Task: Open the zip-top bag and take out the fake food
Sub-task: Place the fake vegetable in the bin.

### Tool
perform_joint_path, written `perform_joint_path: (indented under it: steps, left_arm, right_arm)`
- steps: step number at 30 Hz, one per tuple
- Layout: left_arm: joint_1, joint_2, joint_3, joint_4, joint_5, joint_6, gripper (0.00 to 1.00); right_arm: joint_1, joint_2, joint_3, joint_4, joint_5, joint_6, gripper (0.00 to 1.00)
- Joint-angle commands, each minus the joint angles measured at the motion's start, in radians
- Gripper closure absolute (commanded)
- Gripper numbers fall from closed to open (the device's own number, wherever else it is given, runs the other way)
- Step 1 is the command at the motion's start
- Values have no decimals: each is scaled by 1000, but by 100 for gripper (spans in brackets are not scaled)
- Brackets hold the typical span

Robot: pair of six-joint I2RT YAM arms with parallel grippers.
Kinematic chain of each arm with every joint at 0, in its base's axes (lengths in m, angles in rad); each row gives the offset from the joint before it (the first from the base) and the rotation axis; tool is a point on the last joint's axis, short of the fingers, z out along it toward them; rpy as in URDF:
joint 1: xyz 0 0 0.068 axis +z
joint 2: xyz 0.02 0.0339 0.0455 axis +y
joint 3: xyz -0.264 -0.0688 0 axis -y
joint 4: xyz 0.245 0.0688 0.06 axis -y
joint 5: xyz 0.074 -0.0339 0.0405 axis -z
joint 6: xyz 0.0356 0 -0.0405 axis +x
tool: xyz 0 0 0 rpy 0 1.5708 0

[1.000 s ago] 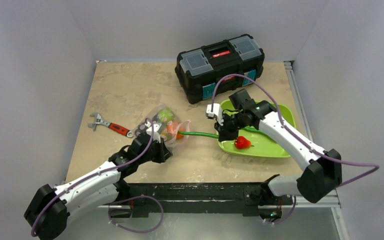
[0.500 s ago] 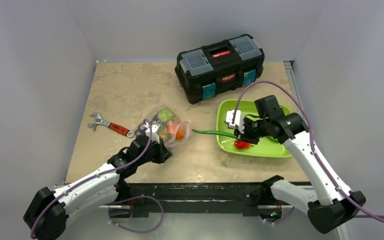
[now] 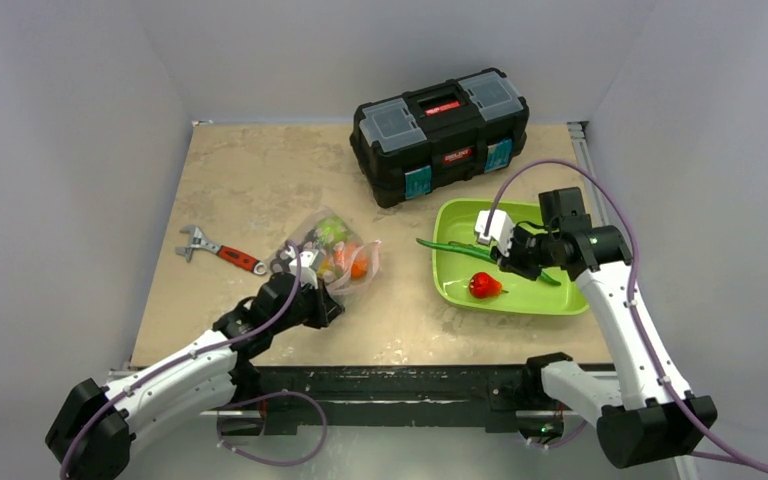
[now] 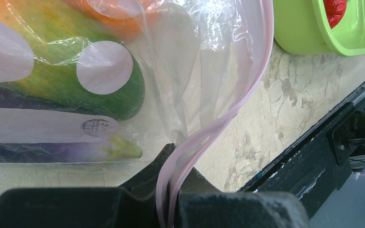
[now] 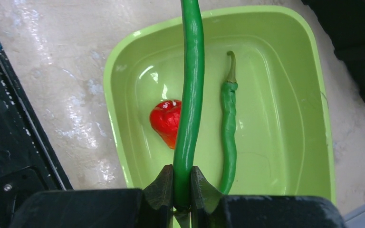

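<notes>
toolbox [image 3: 440, 135]: black, teal latches, lid shut, far side of worktop [image 3: 260, 170] | adjustable wrench [image 3: 222, 251]: red handle, lying flat, left | tray [image 3: 520, 306]: lime green, right, near toolbox

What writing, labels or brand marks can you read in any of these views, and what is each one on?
No text can be read in any view.
Toolbox: red label on the lid and red badge on the front, both too small to read.
Zip-top bag: round stamp on a white patch, too blurred to read.
</notes>
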Motion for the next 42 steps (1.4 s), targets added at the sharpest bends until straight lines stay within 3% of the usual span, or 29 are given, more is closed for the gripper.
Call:
perform_joint_path:
  steps: [1,15,42]
  left_arm:
    - [5,-17,-14,40,10,4,100]
    - [4,-8,-10,42,13,20,100]
    - [5,-6,-13,48,25,20,100]
  right_arm:
    - [-76,37,15,-14,-23,-87,100]
    - [-252,138,33,-34,-63,-206,100]
    - [-280,214,25,-32,-94,-247,100]
